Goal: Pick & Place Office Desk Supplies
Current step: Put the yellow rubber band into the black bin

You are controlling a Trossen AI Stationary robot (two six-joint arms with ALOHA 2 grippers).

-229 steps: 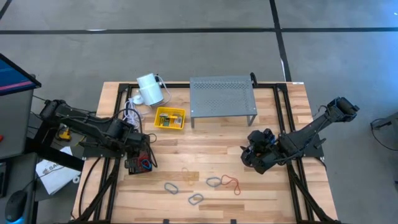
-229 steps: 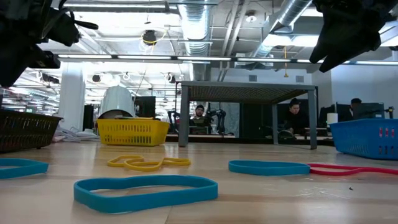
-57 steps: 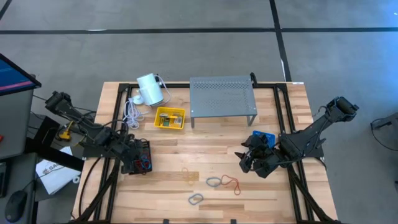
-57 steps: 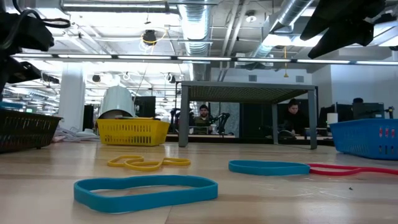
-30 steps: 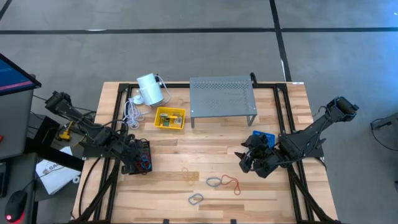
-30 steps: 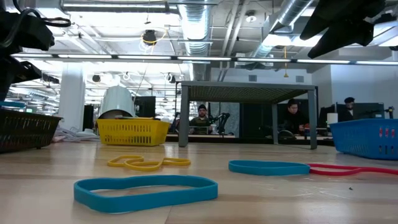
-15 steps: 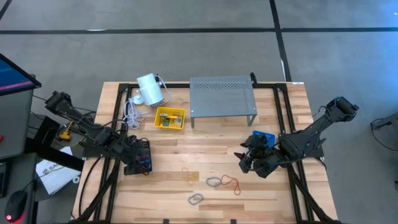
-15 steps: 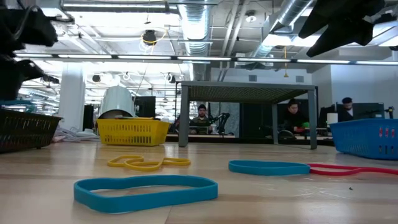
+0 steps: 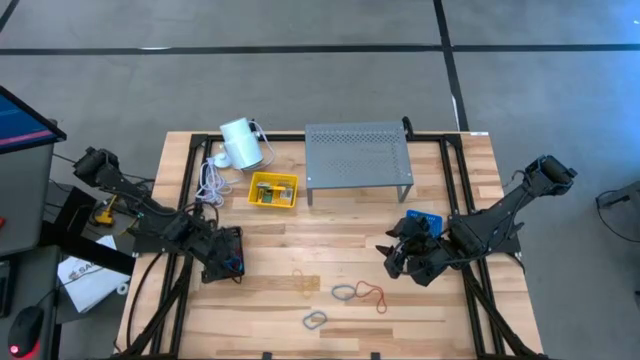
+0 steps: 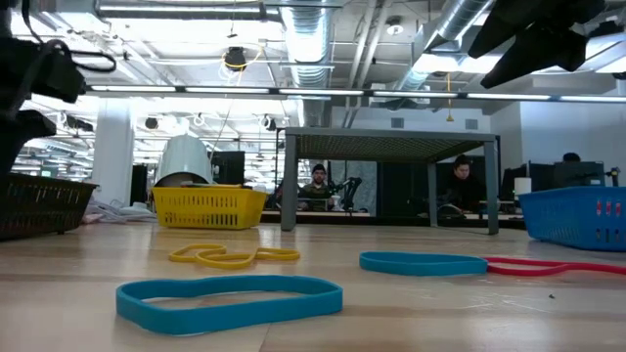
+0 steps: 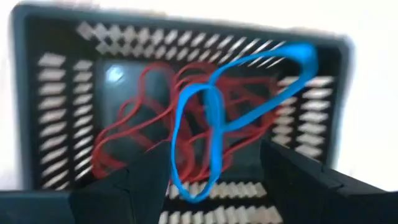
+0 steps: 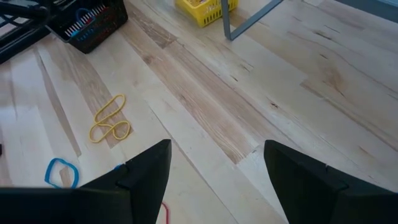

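With several red bands and two blue bands (image 11: 211,118) in the black basket (image 9: 228,253) beneath the left pincer (image 9: 215,262) (fingers apart, empty), four bands (yellow (image 9: 304,283), two blue, red) lie on the surface (image 9: 330,225) near the spread, empty right pincer (image 9: 394,262).

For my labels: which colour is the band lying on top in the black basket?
Blue band, over red ones; clearest in the left wrist view.

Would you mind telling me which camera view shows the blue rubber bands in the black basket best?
The left wrist view: the blue rubber bands fill the picture, lying over red bands inside the black basket. The high view shows only a speck of colour in the basket, the right wrist view a distant glimpse, and the low view only the basket's side.
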